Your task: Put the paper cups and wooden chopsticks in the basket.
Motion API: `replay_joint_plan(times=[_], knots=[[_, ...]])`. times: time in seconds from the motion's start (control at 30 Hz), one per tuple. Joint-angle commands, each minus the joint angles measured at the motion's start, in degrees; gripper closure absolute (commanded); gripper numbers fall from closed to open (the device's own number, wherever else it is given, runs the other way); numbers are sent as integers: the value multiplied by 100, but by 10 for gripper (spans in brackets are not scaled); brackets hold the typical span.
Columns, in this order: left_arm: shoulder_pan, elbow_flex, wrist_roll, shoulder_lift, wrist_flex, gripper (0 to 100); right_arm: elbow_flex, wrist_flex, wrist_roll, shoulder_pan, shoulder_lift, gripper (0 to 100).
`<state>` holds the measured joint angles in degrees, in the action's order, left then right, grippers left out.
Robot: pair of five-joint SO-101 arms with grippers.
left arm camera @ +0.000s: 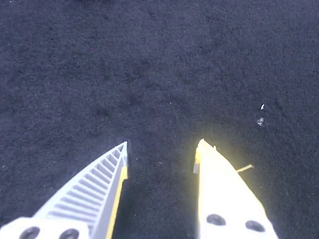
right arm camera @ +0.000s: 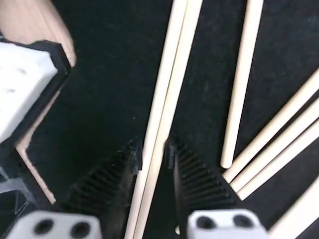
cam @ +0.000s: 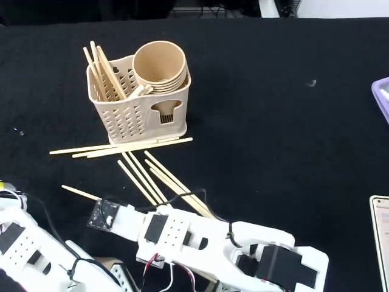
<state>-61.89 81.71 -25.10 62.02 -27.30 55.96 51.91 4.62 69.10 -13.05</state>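
A: What does the high view give you?
B: The basket (cam: 130,118). The cups (cam: 159,64) are stacked in it, with some chopsticks (cam: 104,73) standing beside them. Loose chopsticks (cam: 121,147) lie on the table (cam: 273,140) in front of it.
A: And the wrist views?
B: Your right gripper (right arm camera: 152,154) is in front of the basket, closing around a pair (right arm camera: 170,74) of the loose ones, fingers nearly together. Your left gripper (left arm camera: 162,149) is spread wide over bare table.

We find no legible text, number or sign, and any print on the white sheet (cam: 381,243) at the counter (cam: 273,121) edge is too small to read.
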Motion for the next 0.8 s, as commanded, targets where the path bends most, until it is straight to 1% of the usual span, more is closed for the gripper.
replay_joint_plan(times=[0.0, 0.13, 0.2, 0.4, 0.47, 0.53, 0.6, 0.67, 0.7, 0.77], knots=[[13, -330, -44, 53, 105, 780, 189, 220, 62, -158, -22, 982], [13, -330, -44, 53, 105, 780, 4, 360, 308, -475, -549, 988], [13, -330, -44, 53, 88, 780, -119, 651, 492, -712, -1068, 988], [13, -330, -44, 53, 97, 780, -338, 1609, 1064, -1829, -2914, 987], [13, -330, -44, 53, 97, 780, -268, 1767, 1081, -1987, -3389, 985], [13, -330, -44, 53, 105, 780, -48, 1811, 1002, -1714, -3626, 972], [13, -330, -44, 53, 105, 780, 233, 1670, 809, -1143, -3600, 906], [13, -330, -44, 53, 105, 780, 532, 1143, 554, -615, -3442, 832], [13, -330, -44, 53, 105, 780, 681, 791, 457, -448, -3310, 820], [13, -321, -44, 53, 105, 780, 875, 132, 352, -273, -2914, 845]])
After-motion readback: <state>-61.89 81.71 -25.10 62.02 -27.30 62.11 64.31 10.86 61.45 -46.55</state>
